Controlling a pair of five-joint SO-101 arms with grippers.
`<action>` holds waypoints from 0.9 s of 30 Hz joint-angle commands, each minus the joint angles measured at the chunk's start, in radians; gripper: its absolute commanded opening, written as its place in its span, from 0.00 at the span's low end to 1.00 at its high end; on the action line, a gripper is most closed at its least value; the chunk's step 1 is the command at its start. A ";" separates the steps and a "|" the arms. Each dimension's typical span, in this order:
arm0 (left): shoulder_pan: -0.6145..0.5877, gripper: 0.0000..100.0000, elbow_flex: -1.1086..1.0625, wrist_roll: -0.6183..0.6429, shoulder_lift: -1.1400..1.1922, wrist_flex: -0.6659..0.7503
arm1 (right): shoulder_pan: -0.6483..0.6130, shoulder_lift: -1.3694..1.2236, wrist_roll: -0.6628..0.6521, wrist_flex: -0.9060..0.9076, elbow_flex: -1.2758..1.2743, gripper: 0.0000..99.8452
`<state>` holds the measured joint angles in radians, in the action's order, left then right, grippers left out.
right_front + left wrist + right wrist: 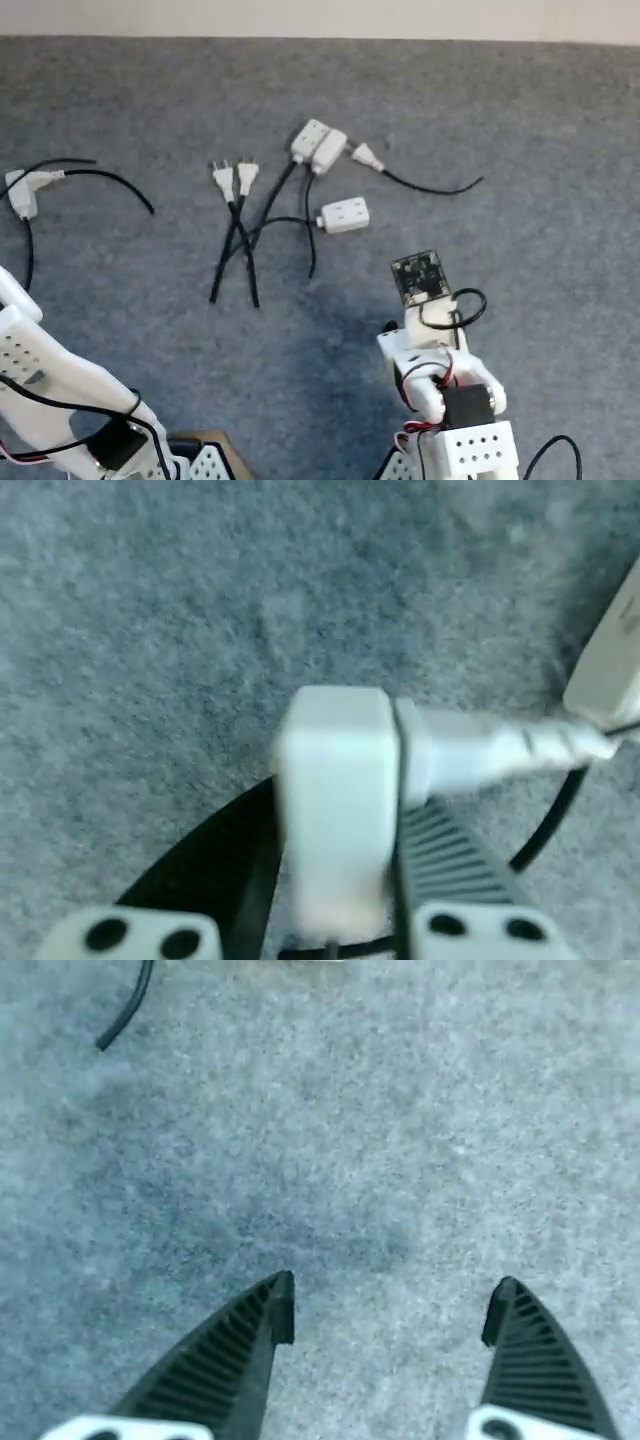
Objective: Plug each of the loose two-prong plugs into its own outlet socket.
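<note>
My left gripper (340, 890) is shut on a white outlet socket (335, 790), with a white plug (470, 752) seated in its side. Two loose two-prong plugs (223, 179) (247, 172) lie side by side on the carpet, black cables trailing toward the arms. Two white sockets (310, 140) (329, 150) lie together behind them. A third plug (365, 157) points at them; I cannot tell if it is in. A single socket (345, 215) lies nearer the right arm (440, 360). My right gripper (390, 1305) is open over bare carpet.
At the far left lies another white socket with a plug (22, 192) and looping black cable (110, 180). A black cable end (125, 1010) lies ahead of the right gripper. Crossed cables (235, 250) run over the middle. The grey carpet (540, 120) is bare at the right.
</note>
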<state>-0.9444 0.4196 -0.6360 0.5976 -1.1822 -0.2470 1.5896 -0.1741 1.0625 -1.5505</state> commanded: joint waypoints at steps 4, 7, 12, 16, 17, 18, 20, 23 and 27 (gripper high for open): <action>-0.001 0.28 0.094 0.040 -0.018 0.006 | 0.002 0.007 0.005 -0.021 0.004 0.29; 0.001 0.26 0.150 0.043 -0.030 -0.058 | 0.002 0.007 0.005 -0.021 0.004 0.29; 0.050 0.26 0.275 0.155 -0.085 -0.244 | 0.002 0.007 0.005 -0.021 0.004 0.29; 0.211 0.26 0.374 0.160 -0.171 -0.474 | 0.002 0.005 0.005 -0.021 0.002 0.29; 0.262 0.26 0.394 0.160 -0.199 -0.522 | 0.002 0.005 0.005 -0.021 0.002 0.29; 0.317 0.26 0.407 0.161 -0.226 -0.560 | 0.002 0.005 0.005 -0.021 0.002 0.29; 0.424 0.26 0.404 0.181 -0.285 -0.585 | 0.002 0.005 0.005 -0.021 0.002 0.29; 0.588 0.26 0.383 0.239 -0.352 -0.585 | 0.002 0.005 0.005 -0.021 0.001 0.29; 0.828 0.26 0.332 0.247 -0.357 -0.582 | 0.002 0.005 0.005 -0.021 0.001 0.29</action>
<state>-0.2938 0.7649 -0.4012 0.2877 -1.7576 -0.2486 1.5896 -0.1741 1.0625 -1.5551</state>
